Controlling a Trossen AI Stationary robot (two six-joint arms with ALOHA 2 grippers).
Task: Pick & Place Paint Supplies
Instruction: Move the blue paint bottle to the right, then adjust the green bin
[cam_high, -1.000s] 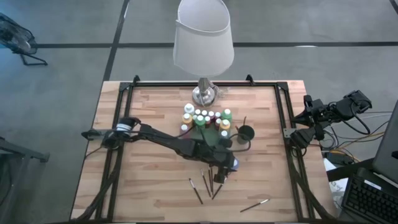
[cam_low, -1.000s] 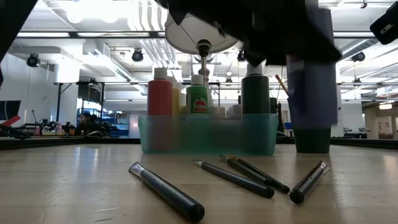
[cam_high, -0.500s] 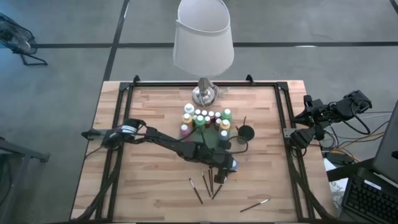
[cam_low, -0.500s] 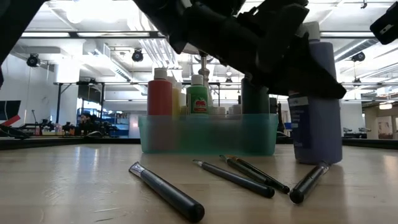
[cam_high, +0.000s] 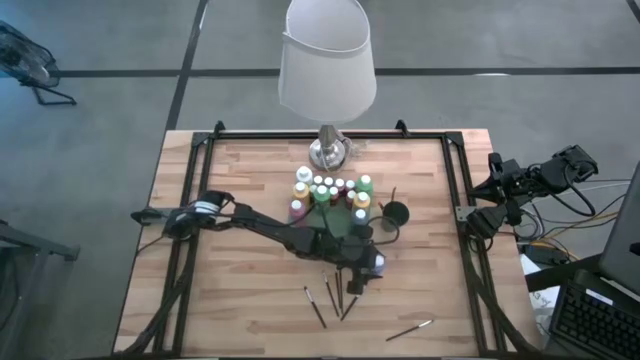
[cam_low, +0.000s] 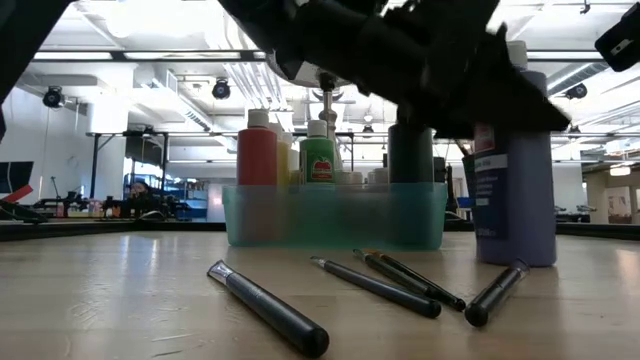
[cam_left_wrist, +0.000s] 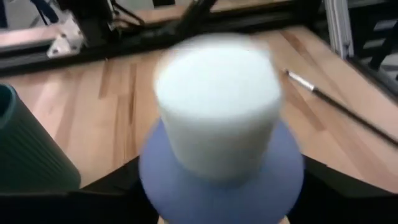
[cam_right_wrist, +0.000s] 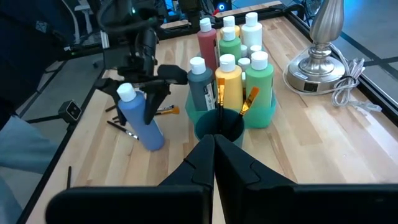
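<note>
The blue bottle (cam_right_wrist: 140, 121) is stood mid-surface; the left tool (cam_high: 366, 262) is spread around it. Withdrawal is required next.

Wooden plank desk (cam_high: 230, 180) with a black frame. Sitting on it: a silver lamp base (cam_high: 328, 152), a teal bin (cam_low: 335, 216) full of paint bottles, a dark cup (cam_high: 396, 213), and a blue bottle (cam_low: 514, 165) standing upright. A few paintbrushes (cam_high: 334, 296) lie scattered near the front edge, with one more (cam_high: 409, 329) off on its own.

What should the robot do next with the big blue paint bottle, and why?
Probably lift the left hand straight up. The blue paint bottle already stands on the table beside the teal bin, and the fingers look open around it, so rising clear shouldn't tip it.
</note>
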